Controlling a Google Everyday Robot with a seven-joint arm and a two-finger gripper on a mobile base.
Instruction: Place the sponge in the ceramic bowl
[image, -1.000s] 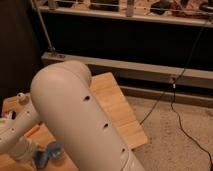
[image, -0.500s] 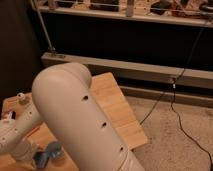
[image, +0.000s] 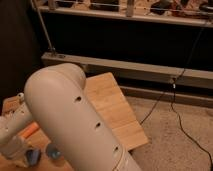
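My white arm (image: 75, 120) fills the foreground and hides most of the wooden table (image: 115, 110). Its forearm reaches down to the lower left, where the gripper (image: 22, 154) hangs low over the table's near left part. A small blue patch (image: 34, 158) shows right beside the gripper; I cannot tell whether it is the sponge or whether the gripper holds it. A round, darker blue object (image: 54, 151) sits just to its right. The ceramic bowl is this round blue object.
An orange carrot-like piece (image: 30, 131) lies on the table behind the forearm. The table's right edge drops to a speckled floor (image: 180, 145) with a black cable (image: 175, 100). A dark shelf unit with a metal rail (image: 125, 67) stands behind.
The arm's elbow has shifted slightly left and down. The forearm and gripper stay low at the lower left near the blue objects.
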